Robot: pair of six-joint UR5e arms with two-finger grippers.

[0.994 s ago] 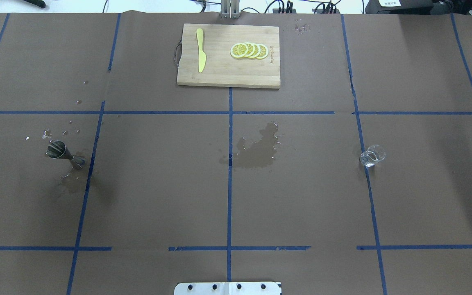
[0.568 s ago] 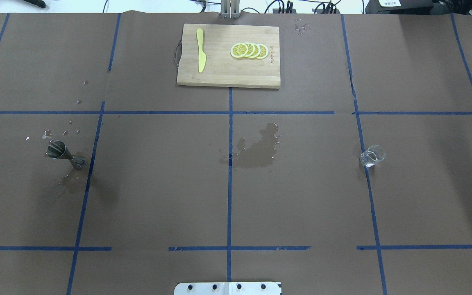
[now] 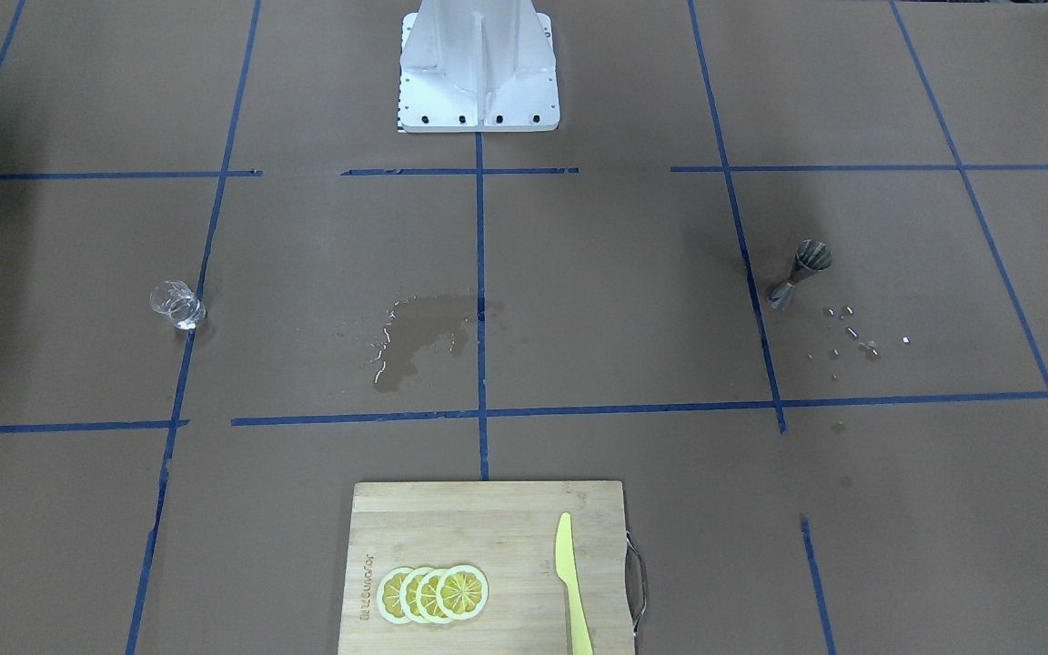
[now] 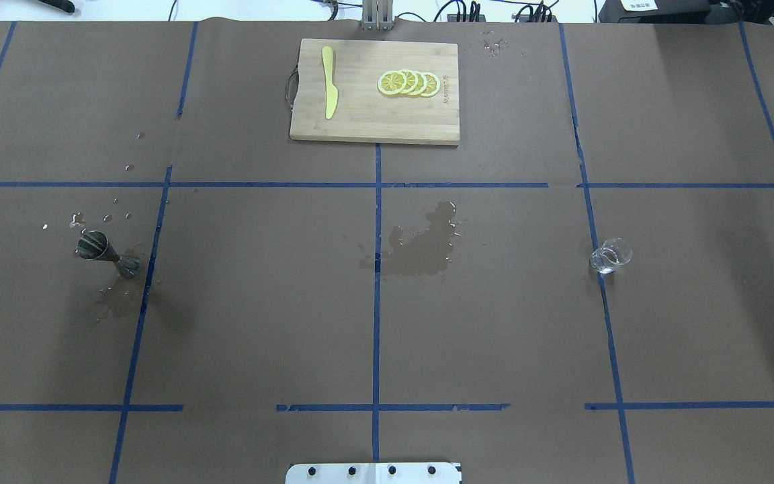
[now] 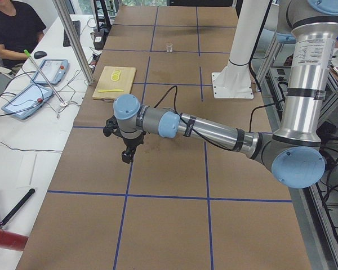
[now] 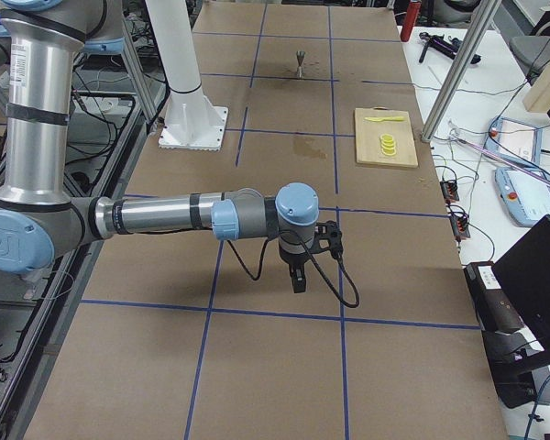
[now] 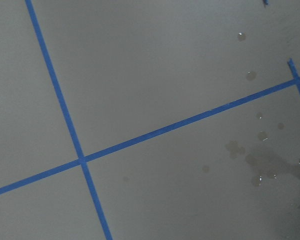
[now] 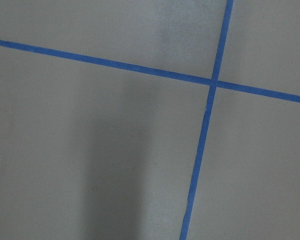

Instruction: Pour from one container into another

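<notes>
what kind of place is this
Most likely a robotics lab set up for recording trials, not a real kitchen. A robot arm reaches over a paper-covered table marked with a blue tape grid, tablets lie on the side bench, and the cutting board, jigger and glass cup look like staged props.

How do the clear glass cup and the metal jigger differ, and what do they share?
The glass cup is clear; the jigger is opaque silver metal. The glass cup is short and round; the jigger is hourglass-shaped with a narrow waist. The glass cup stands on the robot's right; the jigger on its left, near water drops. Both stand upright on the table.
</notes>
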